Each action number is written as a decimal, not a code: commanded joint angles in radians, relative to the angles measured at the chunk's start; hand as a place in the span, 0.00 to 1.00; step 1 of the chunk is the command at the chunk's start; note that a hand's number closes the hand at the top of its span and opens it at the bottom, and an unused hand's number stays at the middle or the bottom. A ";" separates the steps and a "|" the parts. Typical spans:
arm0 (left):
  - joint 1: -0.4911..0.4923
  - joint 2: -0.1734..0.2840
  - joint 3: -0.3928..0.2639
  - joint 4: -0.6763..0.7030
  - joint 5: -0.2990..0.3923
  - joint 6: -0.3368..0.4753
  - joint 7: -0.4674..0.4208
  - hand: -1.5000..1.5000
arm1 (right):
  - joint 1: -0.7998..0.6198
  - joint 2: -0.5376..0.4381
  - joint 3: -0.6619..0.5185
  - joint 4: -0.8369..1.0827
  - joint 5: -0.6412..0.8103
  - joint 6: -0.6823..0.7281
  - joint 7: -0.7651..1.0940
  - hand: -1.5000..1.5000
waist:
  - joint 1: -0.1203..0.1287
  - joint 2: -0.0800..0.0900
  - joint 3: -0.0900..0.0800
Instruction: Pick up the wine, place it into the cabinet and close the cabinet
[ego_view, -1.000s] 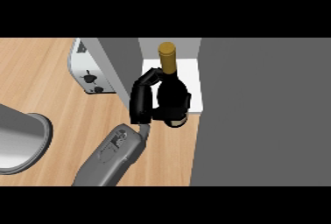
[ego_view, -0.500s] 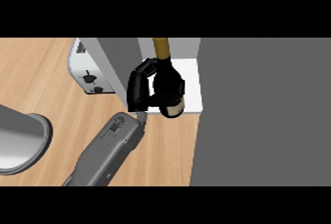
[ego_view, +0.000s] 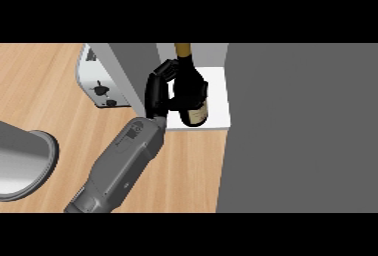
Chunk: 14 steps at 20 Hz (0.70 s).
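The wine bottle (ego_view: 196, 114) is dark, with a gold neck (ego_view: 182, 52) and a pale label. It stands over the white shelf (ego_view: 218, 85) inside the open cabinet, neck pointing to the far side, where the picture's top band cuts it off. My left hand (ego_view: 156, 95) is shut on the bottle's upper body; its fingers (ego_view: 190, 84) wrap round the glass and leave the shoulder in view. Whether the base rests on the shelf I cannot tell. The grey forearm (ego_view: 122, 165) comes in from the lower left. My right hand does not show.
A wide grey cabinet panel (ego_view: 303, 125) fills the right side. A grey upright panel (ego_view: 129, 70) flanks the shelf on the left, with a white appliance with knobs (ego_view: 100, 85) beside it. A round grey vessel (ego_view: 22, 165) lies on the wooden counter (ego_view: 192, 165) at the left edge.
My left hand has carried the bottle farther in over the white shelf. The forearm has stretched forward, and the bottle's label still shows below the fingers.
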 joint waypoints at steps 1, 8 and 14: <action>-0.090 -0.003 0.039 0.117 -0.002 -0.016 -0.005 1.00 | 0.021 0.015 0.025 -0.086 -0.057 -0.009 0.038 0.00 | -0.002 0.002 0.000; -0.202 -0.004 0.111 0.320 0.008 -0.010 -0.164 1.00 | -0.015 0.009 0.017 -0.089 -0.065 -0.023 0.065 0.00 | -0.016 0.007 -0.001; -0.267 -0.003 0.119 0.400 0.046 0.031 -0.234 1.00 | -0.023 0.019 0.011 -0.023 -0.065 -0.001 -0.008 0.00 | -0.029 0.010 0.000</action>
